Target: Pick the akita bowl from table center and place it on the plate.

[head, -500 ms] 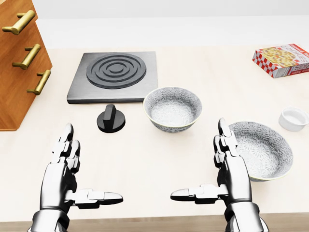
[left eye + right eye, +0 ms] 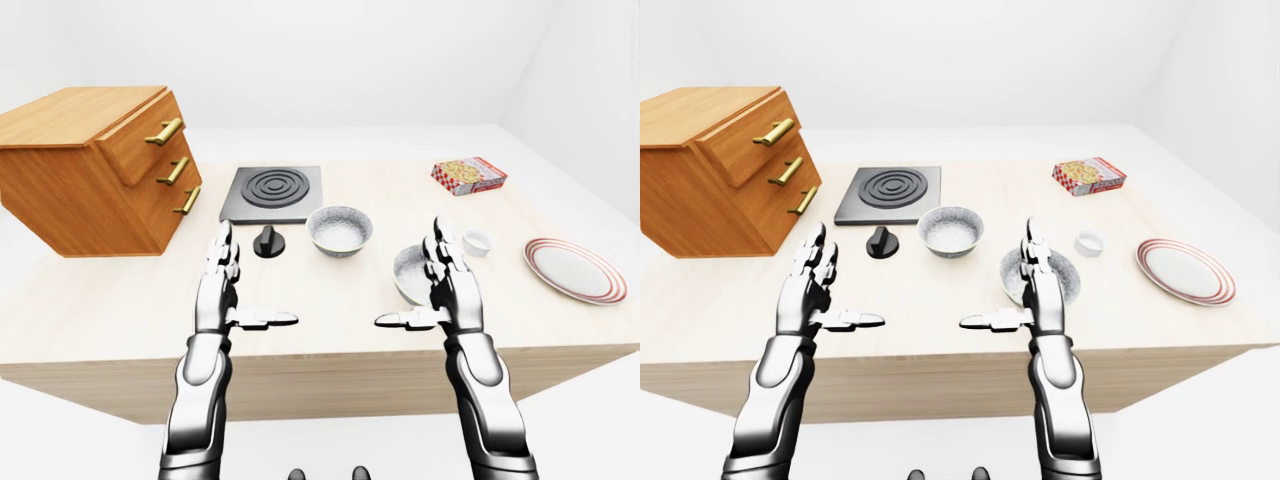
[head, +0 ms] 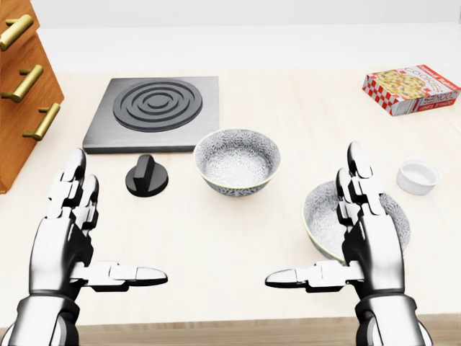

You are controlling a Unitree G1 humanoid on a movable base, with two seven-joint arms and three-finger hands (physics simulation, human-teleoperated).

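Note:
The akita bowl (image 3: 238,160), grey-patterned with a pale rim, stands upright at the table's middle, just right of the stove plate. A second, similar bowl (image 3: 322,214) sits to its right, partly hidden behind my right hand. The red-rimmed white plate (image 2: 575,268) lies at the table's far right, seen only in the eye views. My left hand (image 3: 108,231) is open over bare table, below and left of the akita bowl. My right hand (image 3: 320,231) is open too, fingers upright against the second bowl, holding nothing.
A wooden drawer cabinet (image 2: 95,170) fills the table's left. A dark stove plate (image 3: 153,112) and black knob (image 3: 147,176) lie left of the akita bowl. A small white ramekin (image 3: 418,176) and a red-checked box (image 3: 410,89) sit at the right. The table edge (image 3: 230,328) runs under my wrists.
The whole picture has shifted left a little, so the camera has moved. My right hand now overlaps the second bowl, and my hands stand slightly wider apart.

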